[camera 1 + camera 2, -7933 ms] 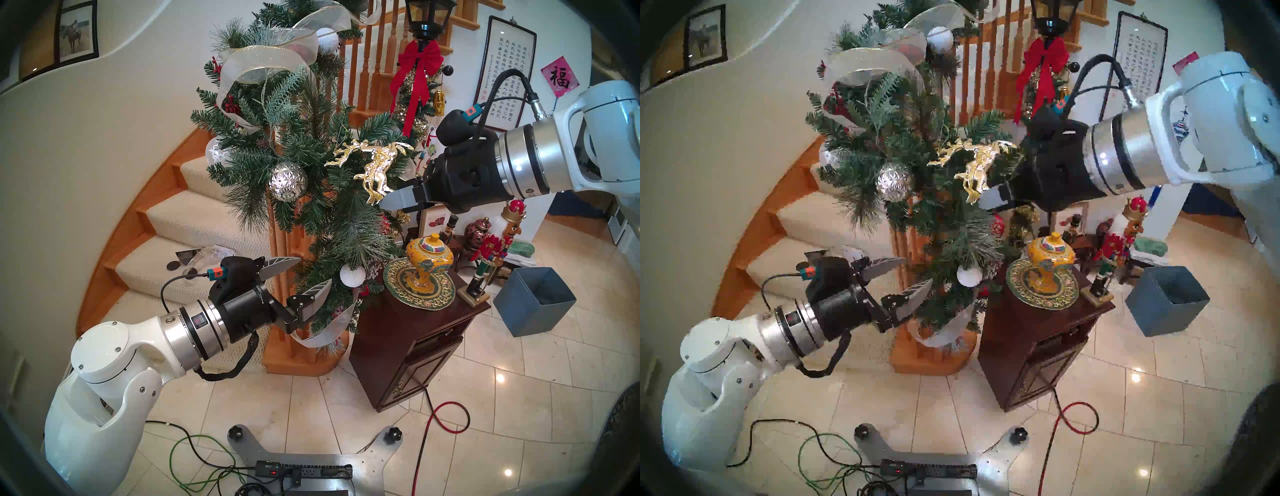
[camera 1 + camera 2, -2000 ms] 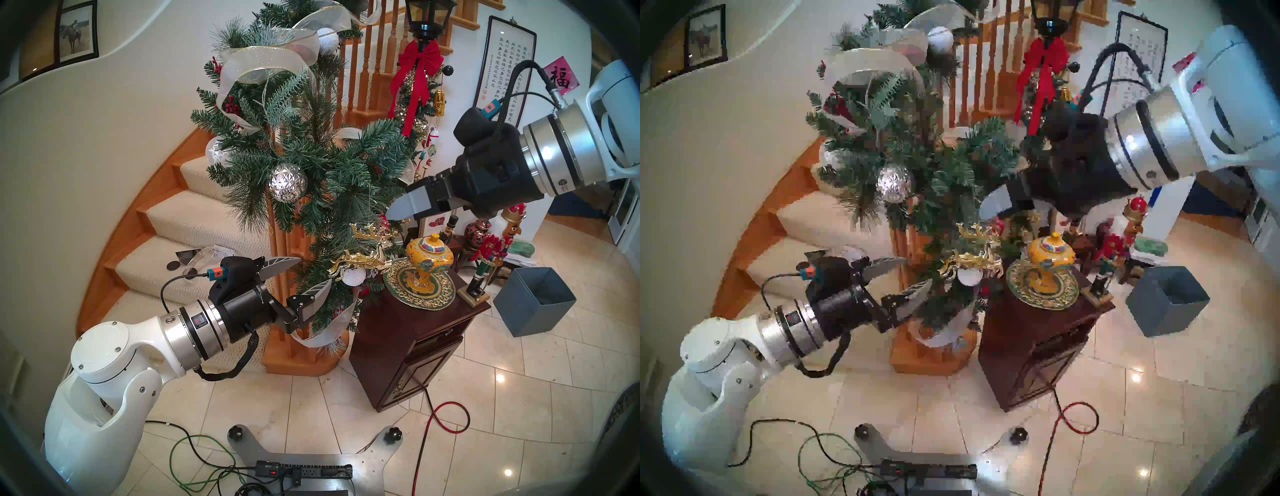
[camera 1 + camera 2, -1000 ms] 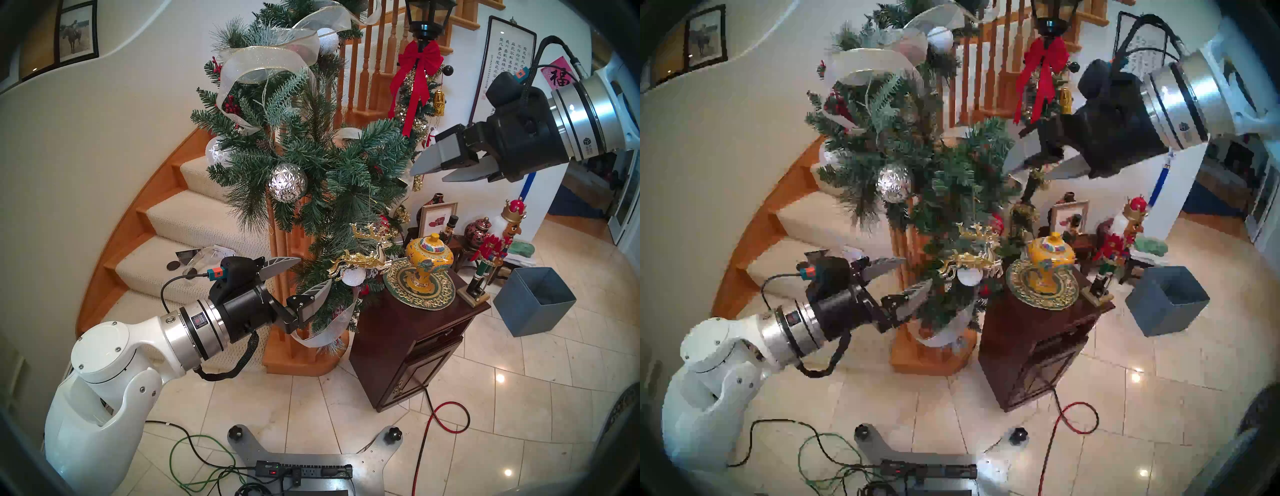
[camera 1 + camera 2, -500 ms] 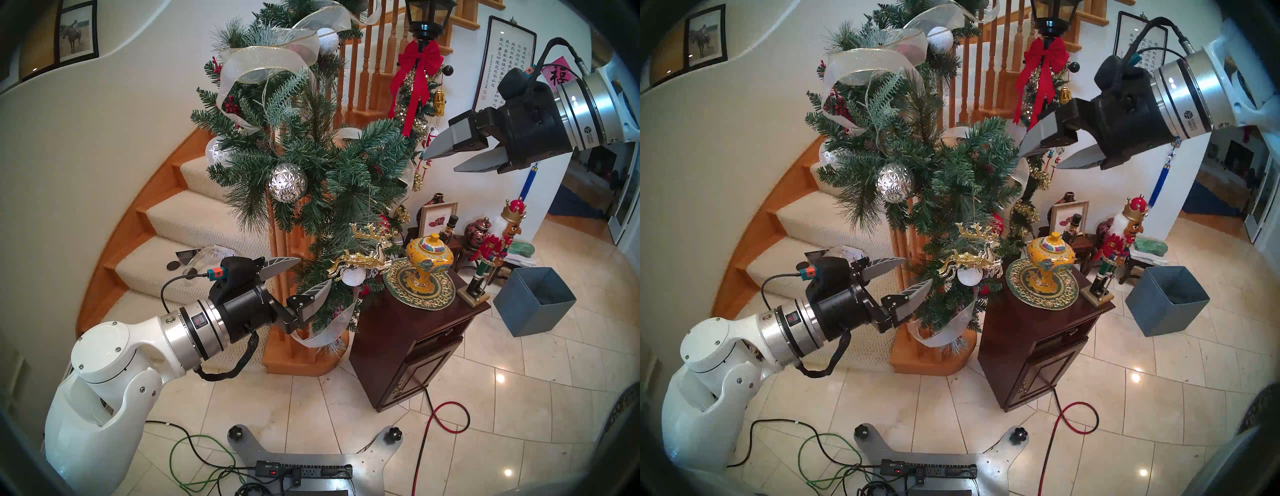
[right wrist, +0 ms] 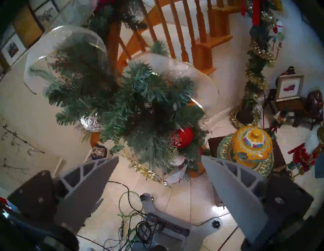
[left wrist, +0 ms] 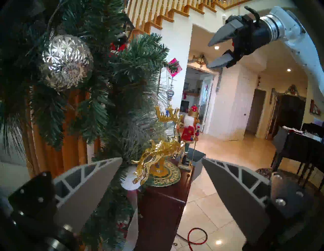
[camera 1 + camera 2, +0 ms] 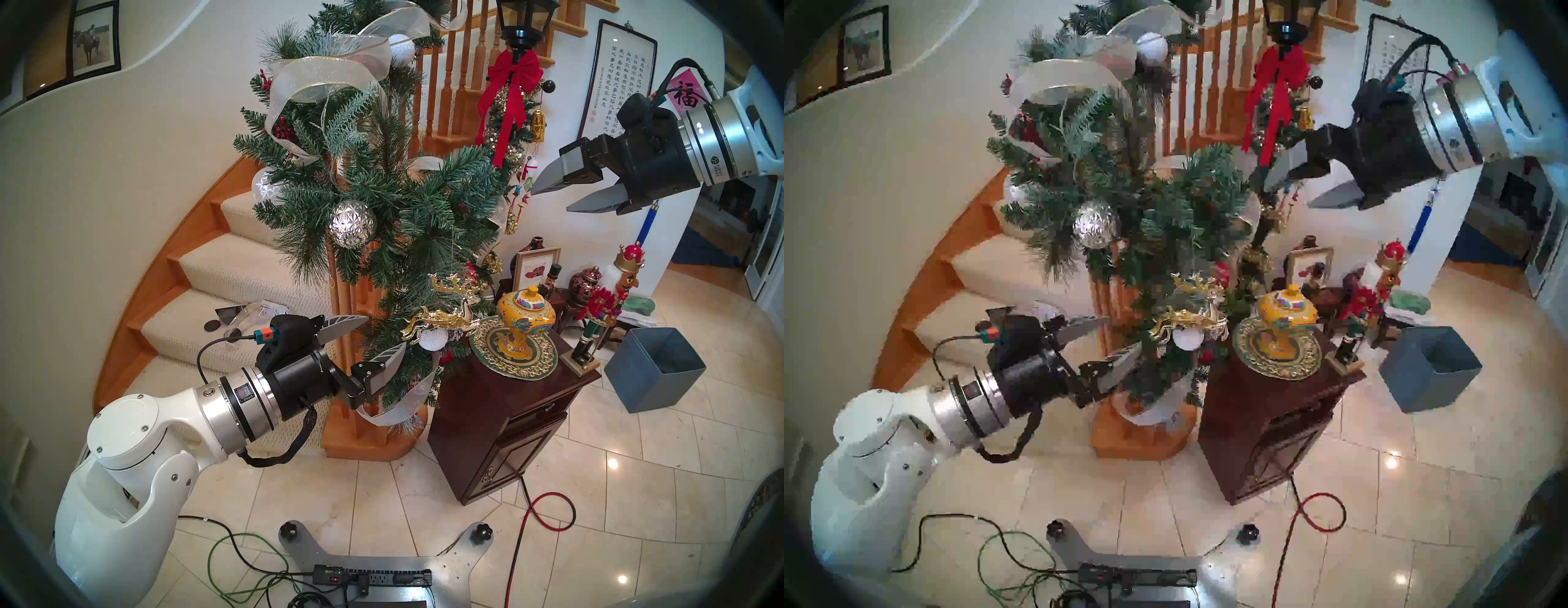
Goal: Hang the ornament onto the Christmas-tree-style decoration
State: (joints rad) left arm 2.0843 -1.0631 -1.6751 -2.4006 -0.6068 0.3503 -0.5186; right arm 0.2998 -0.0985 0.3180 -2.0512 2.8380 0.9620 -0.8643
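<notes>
The gold reindeer ornament [image 7: 445, 312] hung low on the green garland [image 7: 382, 204]. Both grippers, the left gripper [image 7: 384, 337] and the right gripper [image 7: 551, 199], had their jaws spread apart and held nothing.

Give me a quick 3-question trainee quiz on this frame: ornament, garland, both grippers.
1. True or false: the right gripper is clamped on the gold reindeer ornament.
2. The ornament hangs on the green garland next to which thing?
A. the red bow
B. the white snowy ball
C. the blue-grey box
3. Fill in: the left gripper, low beside the garland, has its jaws ____.

Key
1. False. The right gripper is open, empty, and well clear of the garland, up and to the right.
2. B. The lower reindeer sits just above the white ball, by the yellow jar.
3. Open, with nothing between them.
</notes>
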